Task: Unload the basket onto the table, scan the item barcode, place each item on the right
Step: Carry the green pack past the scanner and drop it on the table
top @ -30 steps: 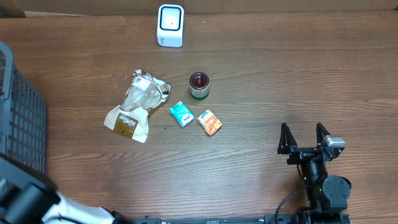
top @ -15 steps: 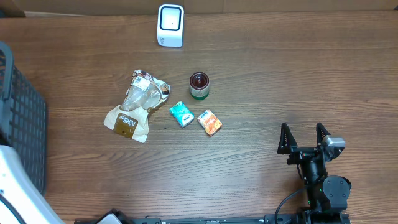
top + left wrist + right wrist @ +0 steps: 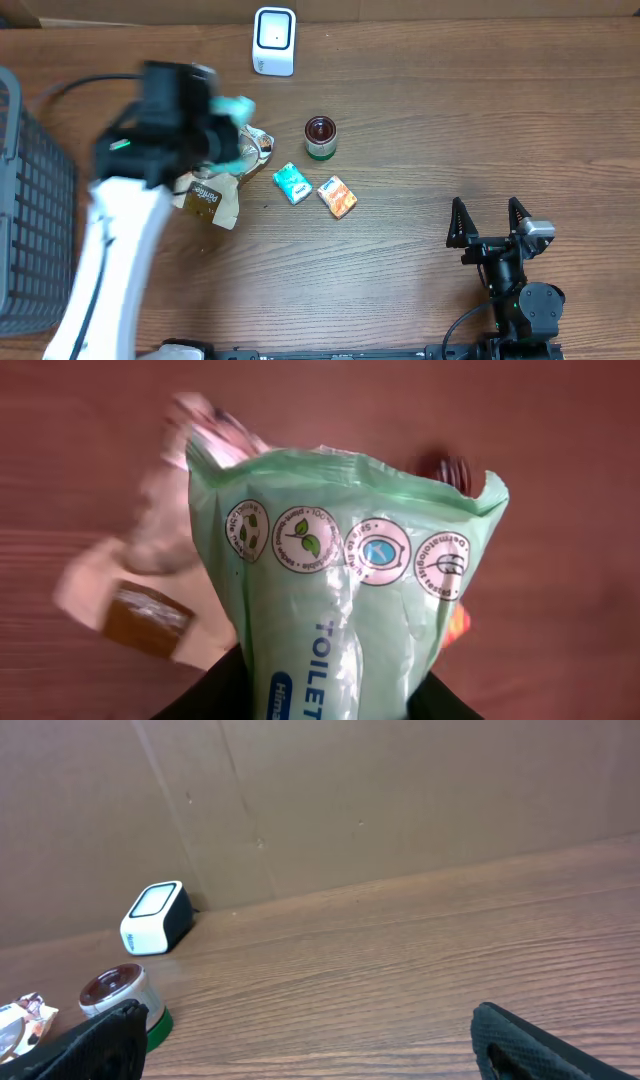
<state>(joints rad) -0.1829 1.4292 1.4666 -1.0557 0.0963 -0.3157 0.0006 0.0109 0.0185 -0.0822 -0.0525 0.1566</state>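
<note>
My left gripper point(image 3: 222, 140) hangs over the table's left middle, shut on a pale green plastic pack point(image 3: 237, 106) printed "TOILET". The left wrist view is filled by this pack point(image 3: 350, 580), with the dark fingers point(image 3: 215, 695) pressed against both its sides at the bottom edge. I see no barcode on the face that shows. The white scanner point(image 3: 274, 41) stands at the far edge, seen also in the right wrist view as the scanner point(image 3: 157, 916) by the cardboard wall. At the near right my right gripper point(image 3: 490, 222) stays open, holding nothing.
Under the left arm lies a crumpled brown-and-white bag point(image 3: 212, 197). A can with a green base point(image 3: 320, 138), a teal box point(image 3: 292, 183) and an orange box point(image 3: 337, 197) sit mid-table. A dark mesh basket point(image 3: 35, 190) fills the left edge.
The left arm has swung up from the near-left corner to above the crumpled bag, carrying the green pack. The right arm has not moved.
</note>
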